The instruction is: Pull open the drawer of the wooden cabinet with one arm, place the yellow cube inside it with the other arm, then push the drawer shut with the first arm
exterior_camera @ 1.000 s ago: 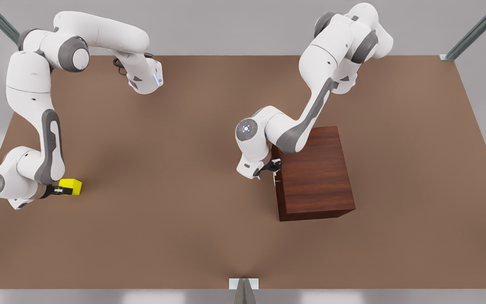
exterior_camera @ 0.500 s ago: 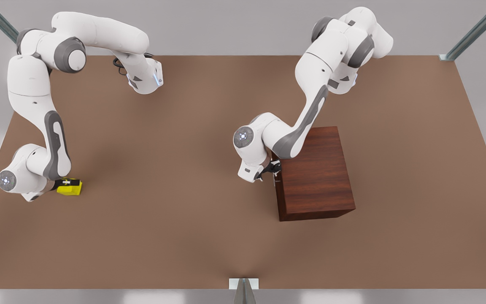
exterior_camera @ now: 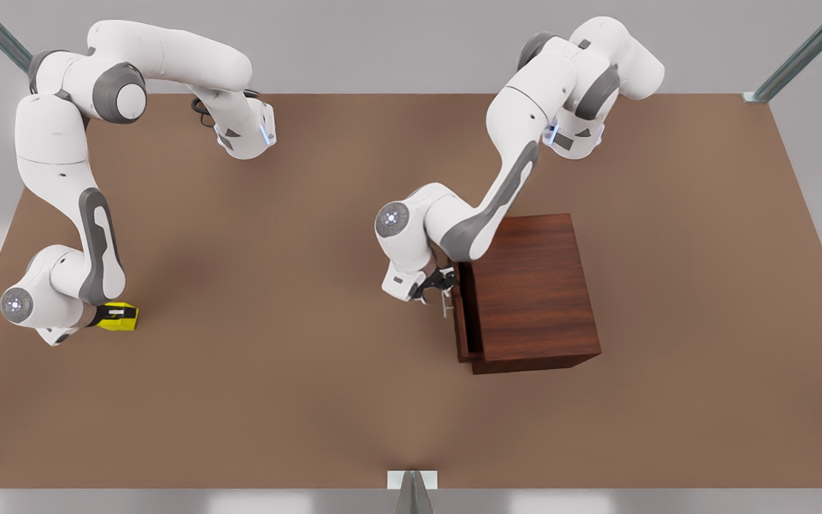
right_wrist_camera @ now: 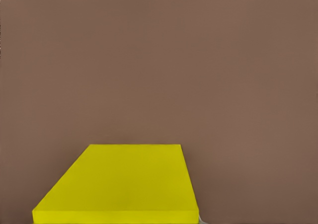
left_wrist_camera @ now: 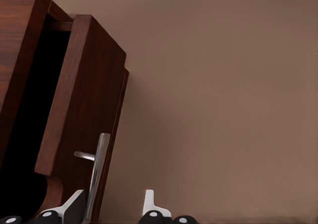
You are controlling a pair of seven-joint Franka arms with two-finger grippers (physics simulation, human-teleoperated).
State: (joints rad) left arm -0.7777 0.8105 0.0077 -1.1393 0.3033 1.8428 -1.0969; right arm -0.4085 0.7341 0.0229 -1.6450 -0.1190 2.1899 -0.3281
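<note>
The left end effector (exterior_camera: 442, 287) sits at the drawer's (exterior_camera: 459, 325) front, its fingers (left_wrist_camera: 150, 203) spread to either side of the silver handle (left_wrist_camera: 97, 173) without visibly pinching it. From the handle outward, the drawer stands a little way out of the cabinet (exterior_camera: 536, 289), a dark gap showing behind its front panel in the left wrist view; I judge the opening step begun but far from finished, since the slot looks too narrow to take anything yet. The cabinet stands right of the worktop's (exterior_camera: 311, 392) middle in the front view, well clear of every edge. The right end effector (exterior_camera: 108, 314) is down on the cube (exterior_camera: 120, 317) near the worktop's left edge in the front view, straddling it; whether the fingers are clamped on it or merely around it I cannot tell. The cube rests on the worktop, well apart from the cabinet. Left to do, as I read it: pull the drawer fully out, lift and carry the cube across, drop it inside, then push the drawer shut. The worktop is plain matte brown. Grey walls surround it, metal struts (exterior_camera: 803, 53) slant at the far corners, and a small bracket (exterior_camera: 412, 482) sits at the near edge.
</note>
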